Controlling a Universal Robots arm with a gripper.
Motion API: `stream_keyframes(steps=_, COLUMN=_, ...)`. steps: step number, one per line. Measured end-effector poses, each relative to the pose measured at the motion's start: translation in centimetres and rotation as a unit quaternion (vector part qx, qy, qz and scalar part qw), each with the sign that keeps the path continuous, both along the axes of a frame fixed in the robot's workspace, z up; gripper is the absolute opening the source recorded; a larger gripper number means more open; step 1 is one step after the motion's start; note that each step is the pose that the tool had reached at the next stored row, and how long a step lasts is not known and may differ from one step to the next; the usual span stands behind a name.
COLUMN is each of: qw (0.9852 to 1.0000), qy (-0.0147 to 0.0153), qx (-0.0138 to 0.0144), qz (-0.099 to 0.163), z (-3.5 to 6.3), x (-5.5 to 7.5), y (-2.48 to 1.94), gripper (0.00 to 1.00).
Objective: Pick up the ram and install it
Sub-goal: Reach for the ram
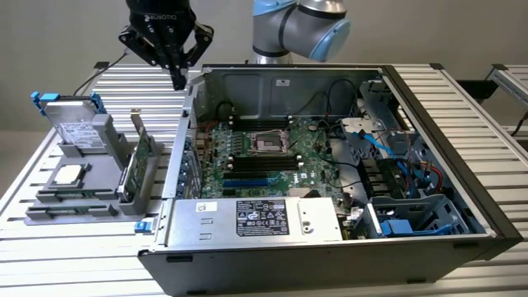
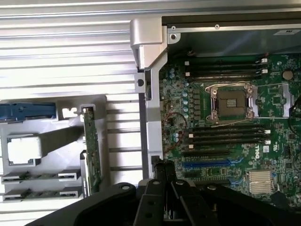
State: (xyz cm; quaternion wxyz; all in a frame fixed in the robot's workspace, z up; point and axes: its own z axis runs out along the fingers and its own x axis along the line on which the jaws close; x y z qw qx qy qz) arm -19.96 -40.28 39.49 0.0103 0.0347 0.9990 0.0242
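Two ram sticks [image 1: 73, 197] [image 2: 38, 177] stand on edge in the front slots of a grey holder [image 1: 107, 207] on the exterior view's left. They are thin green boards, and the second stick [image 2: 38, 193] sits just beside the first. My gripper [image 1: 177, 79] [image 2: 162, 166] hangs high above the table by the far left corner of the open computer case [image 1: 330, 247]. It is shut with nothing held and well apart from the ram. Black memory slots [image 1: 262, 162] [image 2: 228, 134] lie on the green motherboard beside the processor socket [image 1: 269, 143].
The holder also carries a grey hard drive with blue tabs [image 1: 76, 127], a tall green expansion card [image 1: 142, 158] [image 2: 91, 155] and a square chip [image 1: 68, 175]. The case's metal walls, power supply [image 1: 256, 219], and cables and drive cage [image 1: 396, 179] on the exterior view's right crowd the motherboard.
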Motion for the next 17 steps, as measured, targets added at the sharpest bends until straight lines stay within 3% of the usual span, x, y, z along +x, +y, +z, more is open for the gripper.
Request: stream_keyframes(steps=17, qw=1.0, qy=0.0, qx=0.0, qz=0.009, z=-0.21, x=-6.2, y=-0.28, gripper=0.1)
